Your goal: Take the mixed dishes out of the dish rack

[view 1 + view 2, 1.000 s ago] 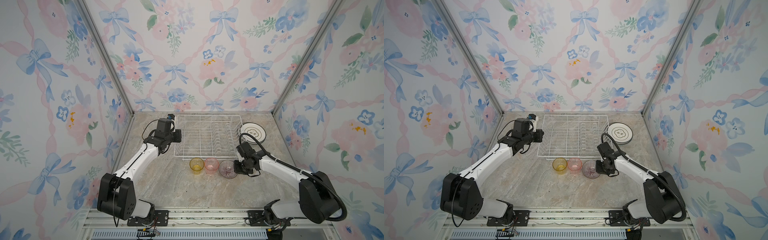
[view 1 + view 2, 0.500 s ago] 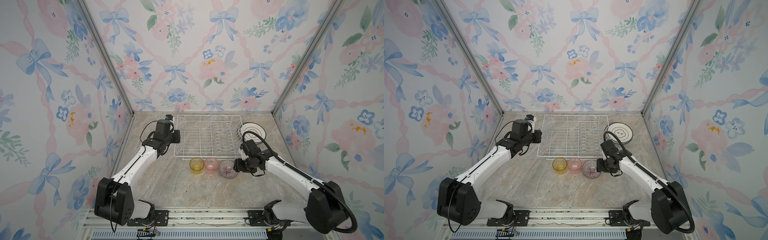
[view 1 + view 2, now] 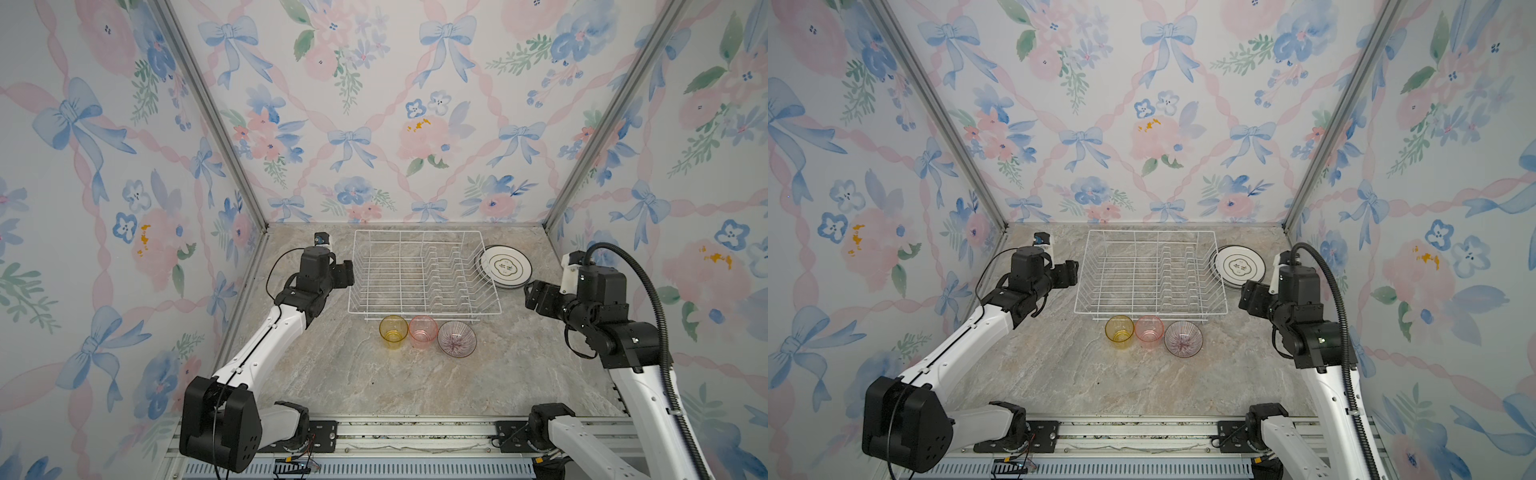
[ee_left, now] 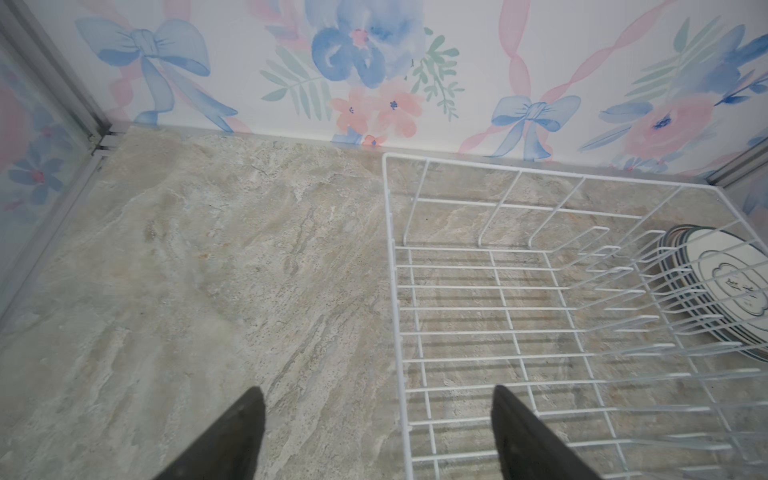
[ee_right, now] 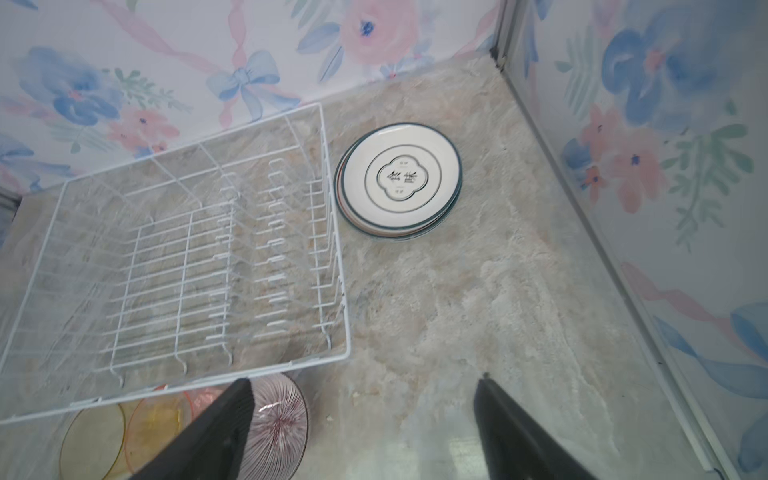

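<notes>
The white wire dish rack (image 3: 424,311) (image 3: 1150,312) (image 4: 390,291) (image 5: 340,291) stands empty at the back middle of the table. A stack of white dark-rimmed plates (image 3: 503,266) (image 3: 1237,266) (image 5: 399,178) (image 4: 723,286) lies flat right of it. In front of the rack stand a yellow tumbler (image 3: 393,331) (image 3: 1119,331) (image 5: 91,440), a pink tumbler (image 3: 423,330) (image 3: 1149,328) (image 5: 166,419) and a purple-striped bowl (image 3: 456,339) (image 3: 1183,339) (image 5: 278,428). My left gripper (image 3: 348,274) (image 3: 1073,274) (image 4: 377,388) is open, held in the air beside the rack's left rim. My right gripper (image 3: 530,297) (image 3: 1246,295) (image 5: 365,379) hangs open and empty, right of the rack and bowl.
Floral walls with metal corner posts close the table on three sides. Bare marble surface (image 3: 374,382) stretches in front of the cups and bowl, and left of the rack (image 4: 208,270).
Both grippers went from shut to open. The right gripper let go of the purple-striped bowl and drew back to the right and up. The left arm barely moved.
</notes>
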Tool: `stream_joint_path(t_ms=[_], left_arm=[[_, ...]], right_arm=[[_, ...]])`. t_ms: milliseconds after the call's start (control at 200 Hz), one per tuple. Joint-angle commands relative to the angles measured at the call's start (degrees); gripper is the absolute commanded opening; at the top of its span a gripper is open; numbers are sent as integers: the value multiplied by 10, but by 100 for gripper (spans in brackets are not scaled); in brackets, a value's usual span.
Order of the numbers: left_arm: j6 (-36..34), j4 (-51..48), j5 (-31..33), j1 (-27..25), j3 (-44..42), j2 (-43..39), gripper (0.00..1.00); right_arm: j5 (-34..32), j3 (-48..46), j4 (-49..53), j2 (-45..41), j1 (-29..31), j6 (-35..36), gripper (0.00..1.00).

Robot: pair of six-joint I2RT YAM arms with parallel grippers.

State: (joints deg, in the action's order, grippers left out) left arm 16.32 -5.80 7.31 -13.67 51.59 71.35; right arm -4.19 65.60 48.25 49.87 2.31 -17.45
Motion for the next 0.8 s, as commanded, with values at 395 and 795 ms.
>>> stream_joint_path(t_ms=[395, 795], left_arm=[[-155, 542, 129, 84, -352, -3, 98], [-151, 770, 81, 87, -392, 179, 98]], right_arm=[[50, -106, -240, 64, -219, -4, 97], [19, -196, -375, 51, -202, 24, 97]])
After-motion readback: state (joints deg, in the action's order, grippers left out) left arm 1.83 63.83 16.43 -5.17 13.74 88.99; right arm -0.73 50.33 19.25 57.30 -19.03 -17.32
